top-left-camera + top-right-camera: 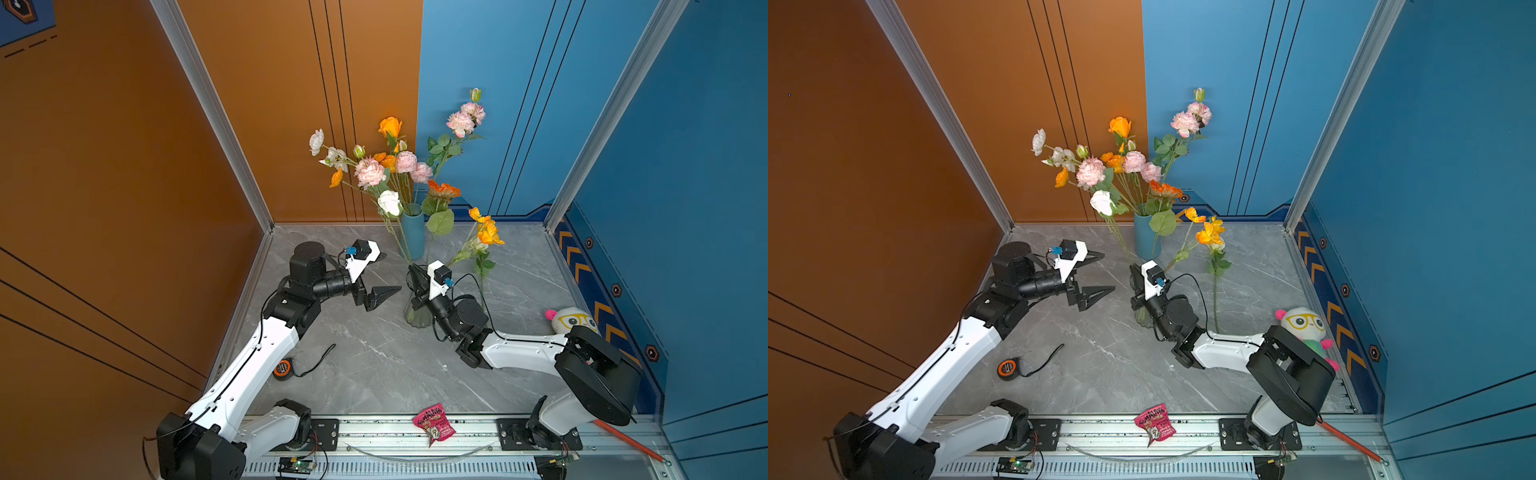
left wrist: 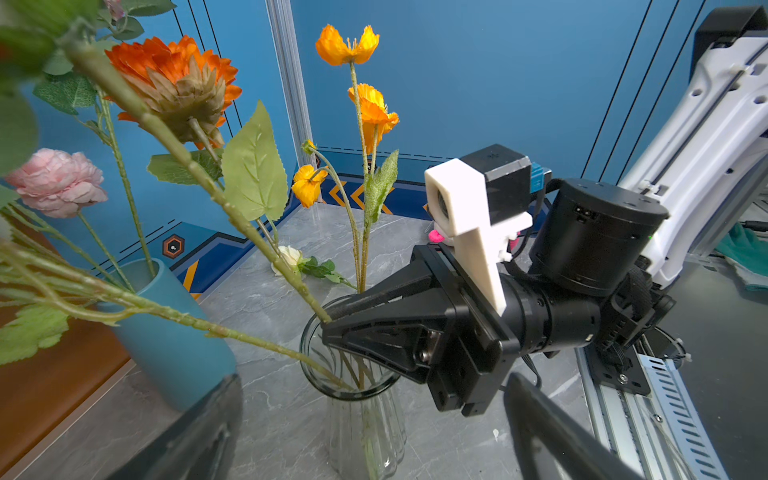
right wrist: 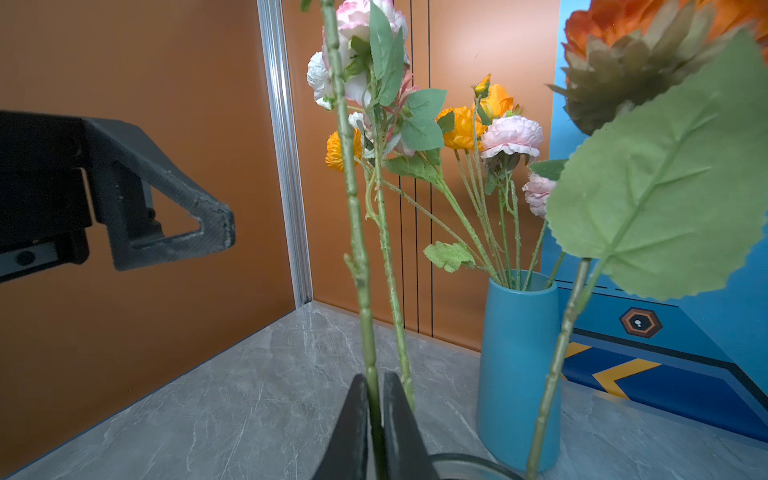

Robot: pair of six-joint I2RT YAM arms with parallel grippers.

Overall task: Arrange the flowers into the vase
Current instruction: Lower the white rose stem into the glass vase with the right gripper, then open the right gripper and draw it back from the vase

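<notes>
Right wrist view: the green stem [image 3: 353, 199] between the right fingers [image 3: 360, 415] runs out of the picture, so its bloom cannot be seen.
Hidden vase: in both top views the right arm [image 1: 523, 351] covers most of the glass vase [image 1: 415, 320]; only a small bit peeks out.
Hard to count: the stems inside the glass vase cross each other, so I cannot tell how many there are.
Blurry: in the left wrist view the leaves closest to the camera are fuzzy.
Right arm pose: it comes in from the right and bends over the glass vase, with the right fingers just above the vase's mouth.
Right fingers: almost closed, pinching that one green stem.
Left arm pose: the left arm [image 1: 266, 349] reaches in from the front left, and its fingers are turned on their side, pointing at the glass vase from near it.
Left fingers [image 1: 384, 293]: spread wide, holding nothing.
Flowers [image 1: 368, 172]: a big bunch stands in the blue vase [image 1: 413, 232] at the back, some tall ones stand in the glass vase, and one lying flower [image 1: 1216, 291] rests flat on the tabletop [image 1: 374, 365], to the right of the glass vase.
Counts: two arms, two vases, one lying flower, one plush toy [image 1: 571, 320], one pink snack bag [image 1: 433, 424], one tape measure [image 1: 282, 368].
</notes>
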